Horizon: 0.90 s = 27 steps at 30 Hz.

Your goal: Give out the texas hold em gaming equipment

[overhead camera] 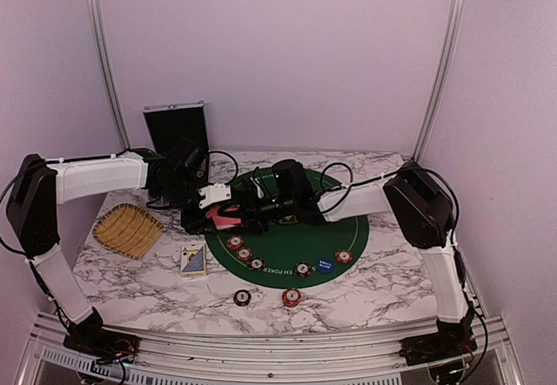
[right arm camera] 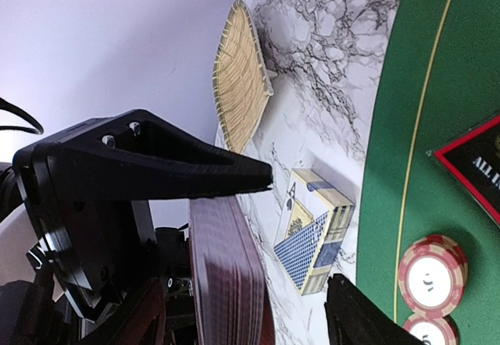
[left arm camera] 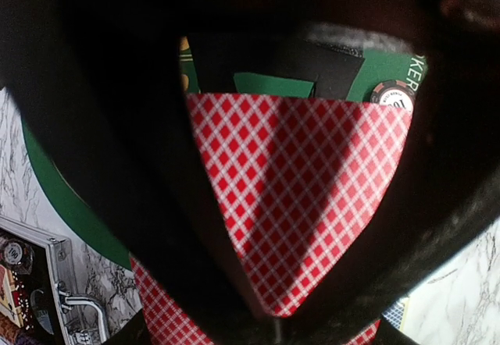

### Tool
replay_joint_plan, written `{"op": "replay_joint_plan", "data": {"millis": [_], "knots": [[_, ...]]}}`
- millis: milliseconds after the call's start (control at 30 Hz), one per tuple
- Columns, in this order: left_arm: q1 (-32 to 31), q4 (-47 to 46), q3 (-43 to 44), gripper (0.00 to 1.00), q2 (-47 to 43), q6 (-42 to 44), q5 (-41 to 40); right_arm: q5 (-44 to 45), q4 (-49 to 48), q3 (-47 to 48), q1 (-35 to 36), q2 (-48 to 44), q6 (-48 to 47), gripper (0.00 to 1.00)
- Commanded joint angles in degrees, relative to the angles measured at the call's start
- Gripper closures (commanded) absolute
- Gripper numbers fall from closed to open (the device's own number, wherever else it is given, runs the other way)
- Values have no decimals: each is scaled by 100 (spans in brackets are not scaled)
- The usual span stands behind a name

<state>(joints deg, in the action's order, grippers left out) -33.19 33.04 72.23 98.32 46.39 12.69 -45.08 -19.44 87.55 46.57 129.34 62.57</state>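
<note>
While your left gripper (overhead camera: 218,209) is clamped on the red-backed cards (left arm camera: 297,197) above the left edge of the green mat (overhead camera: 348,228), the right gripper (right arm camera: 301,232) stands with fingers wide around the edge of the stack — pinching nothing. Bring them onto one card only — close gently, slide it off sideways, and hold the left grip firm.

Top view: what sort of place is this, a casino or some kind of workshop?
Most likely a robot test booth, not a casino: plain walls with bare metal posts, two robot arms bolted at the near edge of a marble-patterned table, and a small green poker mat with a few chips laid out.
</note>
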Motion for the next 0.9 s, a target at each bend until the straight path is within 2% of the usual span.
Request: {"op": "replay_joint_plan", "data": {"millis": [0,133,367,633,867], "knots": [[23,30,150,80,-86,-78,116,-106,-73,390,78,205,50,31],[23,39,111,81,-118,-76,87,18,261,442,56,226,-186,33],[32,40,20,82,-169,-21,-1,139,369,21,-94,-119,-344,45],[32,37,12,83,-137,-28,-30,102,201,-212,-122,-368,-317,55],[32,38,-8,84,-116,-39,-104,79,43,-273,-122,-495,-244,58]]}}
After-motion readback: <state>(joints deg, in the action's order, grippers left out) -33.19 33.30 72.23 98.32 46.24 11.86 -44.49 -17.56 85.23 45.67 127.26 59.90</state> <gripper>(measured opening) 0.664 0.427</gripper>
